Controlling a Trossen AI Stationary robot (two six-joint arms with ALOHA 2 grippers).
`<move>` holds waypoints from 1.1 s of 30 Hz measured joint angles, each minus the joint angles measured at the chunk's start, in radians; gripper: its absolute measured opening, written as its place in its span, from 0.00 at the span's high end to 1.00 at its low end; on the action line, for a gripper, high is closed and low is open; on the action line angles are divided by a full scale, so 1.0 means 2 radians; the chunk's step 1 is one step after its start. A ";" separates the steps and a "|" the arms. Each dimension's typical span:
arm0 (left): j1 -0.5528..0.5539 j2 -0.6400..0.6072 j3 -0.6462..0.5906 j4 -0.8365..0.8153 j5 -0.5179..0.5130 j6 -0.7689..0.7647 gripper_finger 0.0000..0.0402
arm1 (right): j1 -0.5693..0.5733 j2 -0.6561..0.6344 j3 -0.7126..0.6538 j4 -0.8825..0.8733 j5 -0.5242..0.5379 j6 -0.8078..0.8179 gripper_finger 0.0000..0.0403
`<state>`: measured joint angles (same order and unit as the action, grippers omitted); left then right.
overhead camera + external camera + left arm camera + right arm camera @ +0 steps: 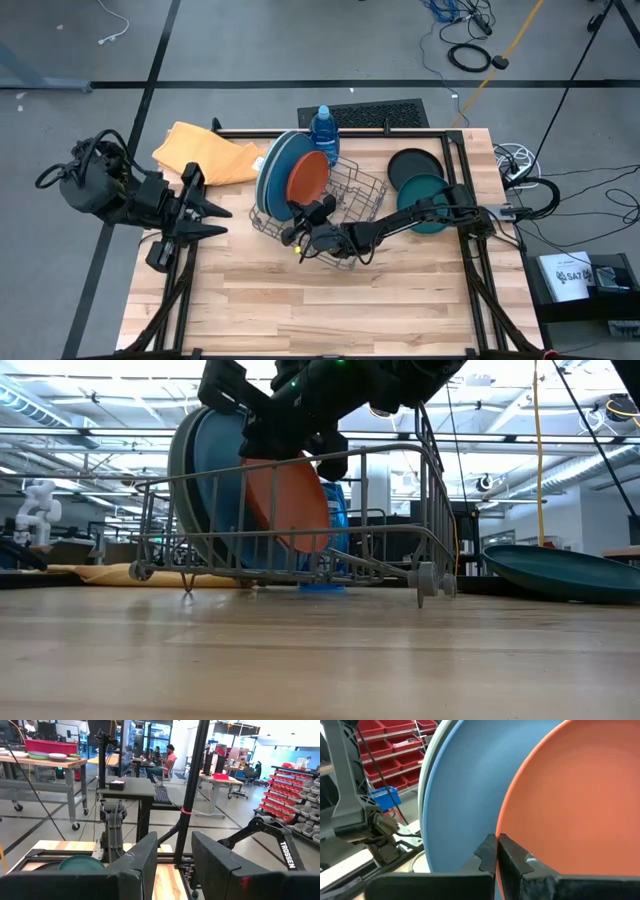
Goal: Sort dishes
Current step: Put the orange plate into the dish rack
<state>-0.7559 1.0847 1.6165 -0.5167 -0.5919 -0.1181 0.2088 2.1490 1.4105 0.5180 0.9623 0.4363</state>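
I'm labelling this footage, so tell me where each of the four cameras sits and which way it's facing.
High view: overhead, looking straight down at the wire rack, both arms visible.
Low view: at tabletop height, looking level across at the rack and room; an arm enters from above.
Left wrist view: on the left arm, facing across the table into the room past its own fingers.
Right wrist view: on the right arm, close on the orange plate, right end effector shut at its rim.
Shared: the high, low and right wrist views all show the orange plate.

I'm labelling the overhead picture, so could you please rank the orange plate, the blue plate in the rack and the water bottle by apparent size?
1. Blue plate
2. Orange plate
3. Water bottle

Both plates stand tilted, so they look foreshortened.
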 joint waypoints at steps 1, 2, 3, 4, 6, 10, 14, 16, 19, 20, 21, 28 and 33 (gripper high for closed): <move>0.000 0.000 0.000 0.000 0.000 0.000 0.69 | 0.000 0.000 0.000 0.001 0.000 -0.003 1.00; 0.000 0.000 0.000 0.000 0.000 0.000 0.69 | 0.000 0.000 0.000 0.002 -0.001 -0.004 1.00; 0.000 0.000 0.000 0.000 0.000 -0.003 0.69 | 0.000 0.000 0.000 0.006 -0.003 -0.004 1.00; 0.000 0.000 0.000 0.001 0.000 -0.003 0.69 | 0.000 0.000 0.000 0.012 -0.008 -0.004 1.00; 0.000 0.000 0.000 0.001 0.000 -0.003 0.69 | 0.000 0.000 0.000 0.028 -0.019 -0.005 1.00; 0.000 0.000 0.000 0.001 0.000 -0.003 0.69 | 0.001 0.000 0.000 0.033 -0.023 0.027 1.00; 0.000 0.000 0.000 0.000 0.000 -0.003 0.69 | 0.001 0.000 0.000 0.035 -0.022 0.114 1.00; 0.000 0.000 0.000 0.000 0.000 -0.003 0.69 | 0.001 0.000 0.000 0.040 -0.026 0.147 1.00; 0.000 0.000 0.000 0.000 0.000 -0.003 0.69 | 0.001 0.000 0.000 0.081 -0.051 0.152 1.00; 0.000 0.000 0.000 -0.001 0.000 -0.003 0.69 | 0.002 0.000 0.000 0.097 -0.058 0.148 1.00; 0.000 0.000 0.000 -0.001 0.000 -0.003 0.69 | 0.002 -0.001 0.000 0.110 -0.065 0.144 1.00; 0.000 0.000 0.000 -0.003 0.000 -0.003 0.69 | 0.002 -0.016 -0.003 0.096 -0.064 0.183 1.00; 0.000 0.000 0.000 -0.004 0.000 -0.003 0.69 | 0.004 -0.017 -0.003 0.147 -0.048 0.206 1.00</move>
<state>-0.7562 1.0847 1.6161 -0.5243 -0.5915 -0.1242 0.2173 2.1143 1.4036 0.8112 0.8664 0.8480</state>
